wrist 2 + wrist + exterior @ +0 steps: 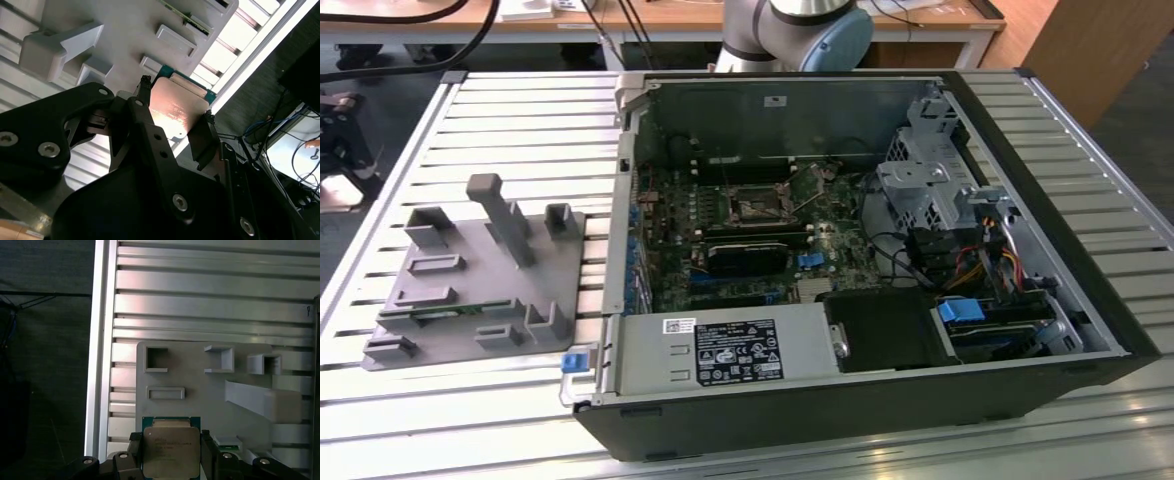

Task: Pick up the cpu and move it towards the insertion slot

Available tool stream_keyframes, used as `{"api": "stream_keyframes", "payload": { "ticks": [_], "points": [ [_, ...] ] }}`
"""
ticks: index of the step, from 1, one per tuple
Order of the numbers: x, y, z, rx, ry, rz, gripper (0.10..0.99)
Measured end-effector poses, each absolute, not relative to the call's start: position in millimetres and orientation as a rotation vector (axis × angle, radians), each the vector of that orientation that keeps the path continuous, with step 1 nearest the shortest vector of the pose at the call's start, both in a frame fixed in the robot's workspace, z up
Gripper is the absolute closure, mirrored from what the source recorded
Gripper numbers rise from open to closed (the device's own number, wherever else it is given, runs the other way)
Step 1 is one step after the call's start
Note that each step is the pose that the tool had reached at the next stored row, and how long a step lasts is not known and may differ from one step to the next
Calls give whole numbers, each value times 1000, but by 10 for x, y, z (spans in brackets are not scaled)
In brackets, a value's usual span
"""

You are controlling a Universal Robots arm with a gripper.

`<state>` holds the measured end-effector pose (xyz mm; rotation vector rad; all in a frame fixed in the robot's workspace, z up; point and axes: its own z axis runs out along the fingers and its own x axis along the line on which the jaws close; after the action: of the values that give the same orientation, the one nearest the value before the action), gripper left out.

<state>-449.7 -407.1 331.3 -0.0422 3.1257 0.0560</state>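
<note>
The gripper (170, 439) is clamped on the cpu (170, 457). In both wrist views its two black fingers (134, 455) bear against opposite edges of the chip, the silvery top faces the cameras, and a thin green rim shows along one free edge. The cpu is in the air beyond the edge of the grey fixture (200, 385), off to its left in the exterior view. The chip is raised well clear of its seat. The chip is square and has no long axis, and its edges run parallel to the fixture's edges and to the slats of the table (200, 295). The governing relation is the offset between the held chip and the insertion slot (758, 207). In the exterior view the fixture stands on the slatted table toward the exterior view's left. The slot lies well apart from it, toward the exterior view's right and somewhat farther back, on the motherboard inside the open computer case (854, 425). The case's side wall (627, 200) stands between fixture and slot and rises above the table surface. The slot's silver frame looks roughly square to the case walls, so the sideways offset across that wall is judged to outweigh any rotation of the chip.
</note>
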Motion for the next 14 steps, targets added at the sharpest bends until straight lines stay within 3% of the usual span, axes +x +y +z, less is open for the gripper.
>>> {"api": "stream_keyframes", "payload": {
  "ticks": [14],
  "points": [
    [-4497,-4071,3396,-42,3126,56,541]
  ]
}}
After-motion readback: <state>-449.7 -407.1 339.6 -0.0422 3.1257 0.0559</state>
